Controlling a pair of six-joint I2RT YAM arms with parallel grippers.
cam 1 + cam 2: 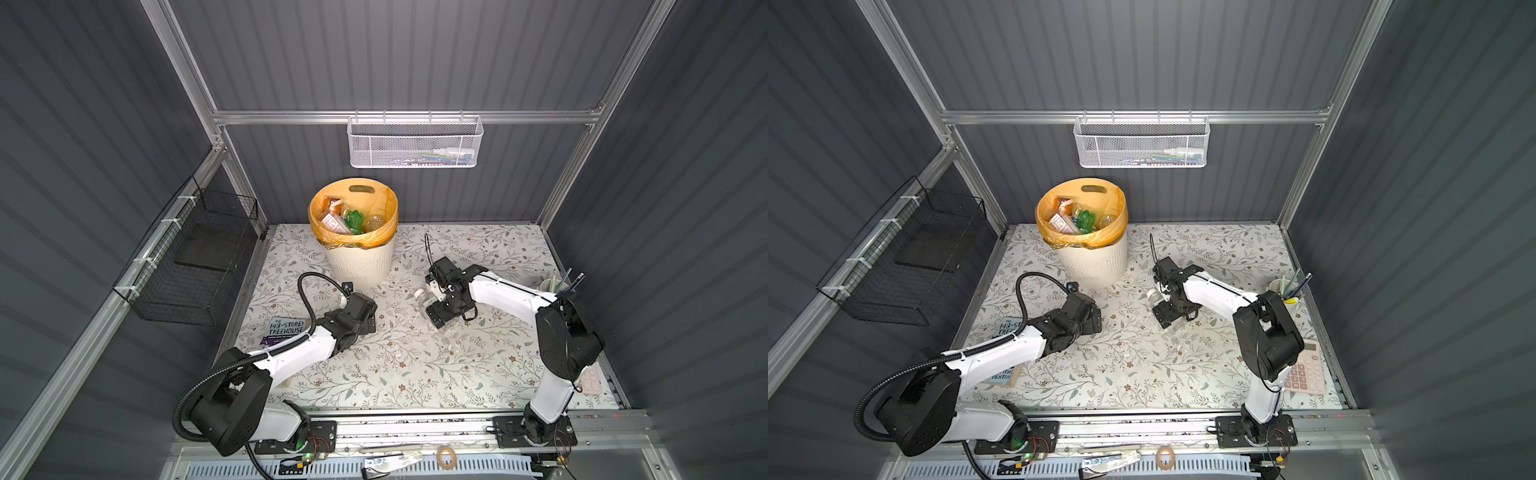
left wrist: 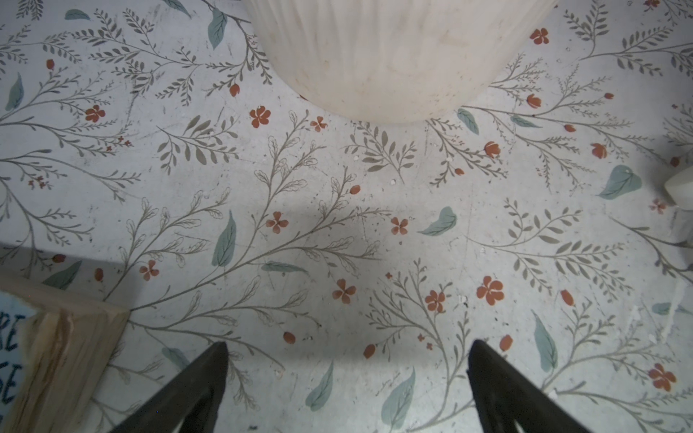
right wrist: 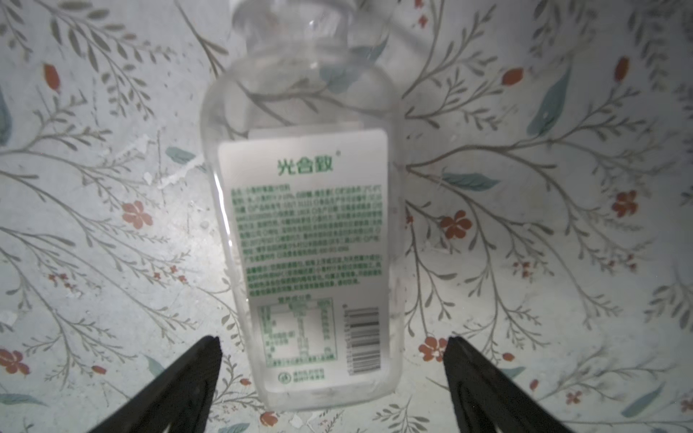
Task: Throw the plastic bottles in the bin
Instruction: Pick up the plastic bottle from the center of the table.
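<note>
Clear plastic bottle (image 3: 303, 210) lies flat on table (image 1: 415, 374), directly under right end effector (image 3: 333, 342), lower body between two fingers. Right end effector spread wide, both fingers clear of bottle sides, grips nothing. In top view, long axis runs about 4 to 10 o'clock, cap (image 1: 418, 294) toward 10 o'clock; white label (image 3: 311, 243) with green print faces up. Bin (image 1: 359, 266) stands at 11 o'clock from bottle. Left end effector (image 2: 348, 345) also wide, empty, over bare table near bin.

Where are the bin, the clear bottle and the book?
bin (image 1: 360, 266), in a top view, on its ribbed white wall.
clear bottle (image 3: 307, 225), right wrist view, on its white label.
book (image 1: 285, 328), in a top view, on its cover.
</note>
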